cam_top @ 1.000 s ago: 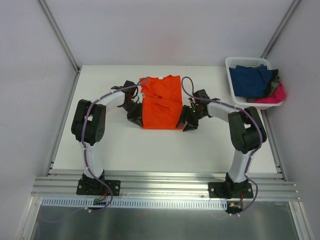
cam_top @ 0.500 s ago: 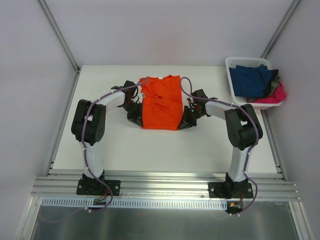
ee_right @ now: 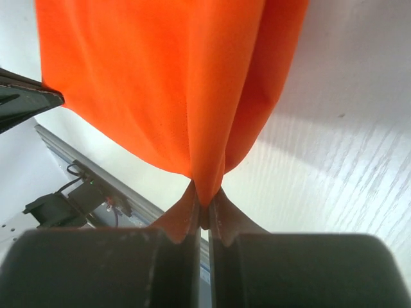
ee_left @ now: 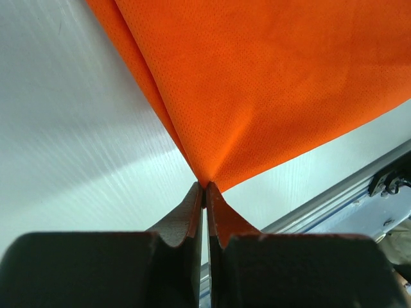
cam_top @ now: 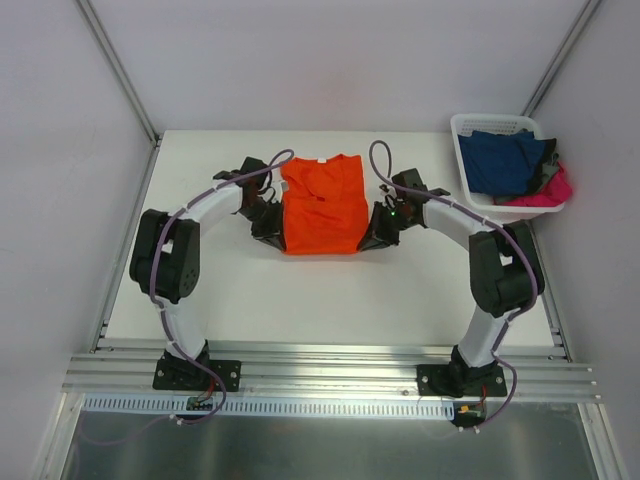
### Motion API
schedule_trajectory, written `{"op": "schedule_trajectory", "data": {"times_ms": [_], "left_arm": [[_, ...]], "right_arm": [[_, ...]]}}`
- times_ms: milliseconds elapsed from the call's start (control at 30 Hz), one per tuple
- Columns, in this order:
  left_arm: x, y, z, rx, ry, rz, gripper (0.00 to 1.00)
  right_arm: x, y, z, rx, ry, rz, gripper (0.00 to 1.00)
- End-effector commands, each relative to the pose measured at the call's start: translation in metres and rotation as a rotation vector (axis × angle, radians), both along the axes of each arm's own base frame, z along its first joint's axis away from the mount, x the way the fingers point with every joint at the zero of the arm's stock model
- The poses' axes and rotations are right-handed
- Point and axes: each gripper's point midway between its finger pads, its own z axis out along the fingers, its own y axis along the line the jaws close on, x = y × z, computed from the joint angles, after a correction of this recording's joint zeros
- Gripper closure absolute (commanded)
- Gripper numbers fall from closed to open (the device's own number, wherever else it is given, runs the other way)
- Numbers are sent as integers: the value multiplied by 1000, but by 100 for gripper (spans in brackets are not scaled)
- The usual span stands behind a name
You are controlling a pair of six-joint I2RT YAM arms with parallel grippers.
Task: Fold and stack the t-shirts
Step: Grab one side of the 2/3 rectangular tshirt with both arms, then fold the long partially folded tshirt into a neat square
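An orange t-shirt (cam_top: 322, 205) lies partly folded at the middle of the white table (cam_top: 300, 290), collar toward the back. My left gripper (cam_top: 270, 228) is shut on the shirt's near left corner, and the wrist view shows the cloth (ee_left: 270, 83) pinched at the tips of that gripper (ee_left: 205, 187). My right gripper (cam_top: 378, 232) is shut on the near right corner, with orange cloth (ee_right: 167, 83) hanging in folds from its tips (ee_right: 204, 206). Navy blue (cam_top: 505, 160) and hot pink (cam_top: 550, 190) t-shirts lie in the basket.
A white slotted basket (cam_top: 462, 135) stands at the table's back right corner. Grey walls close in the table on three sides. An aluminium rail (cam_top: 320, 375) with the arm bases runs along the near edge.
The right gripper shut on the shirt's near right corner. Both arms have since risen a little, and the shirt's near edge has risen with them.
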Motion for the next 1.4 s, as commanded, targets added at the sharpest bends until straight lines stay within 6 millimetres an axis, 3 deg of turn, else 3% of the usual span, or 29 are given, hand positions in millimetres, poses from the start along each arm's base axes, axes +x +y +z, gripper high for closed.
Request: {"op": "schedule_trajectory", "data": {"times_ms": [0, 500, 700, 867, 1033, 1367], "left_arm": [[-15, 0, 29, -40, -32, -14, 100], [-47, 1, 72, -80, -144, -41, 100], [-42, 5, 84, -65, -200, -38, 100], [-27, 7, 90, -60, -222, -16, 100], [3, 11, 102, -53, -276, 15, 100], [74, 19, 113, -20, -354, 82, 100]], "right_arm": [[-3, 1, 39, 50, -65, 19, 100], [-29, 0, 83, 78, -172, 67, 99], [-18, 5, 101, 95, -240, 66, 99], [2, 13, 115, 100, -294, 83, 99], [34, 23, 128, 107, -354, 85, 99], [83, 37, 120, 110, -368, 75, 99]]}}
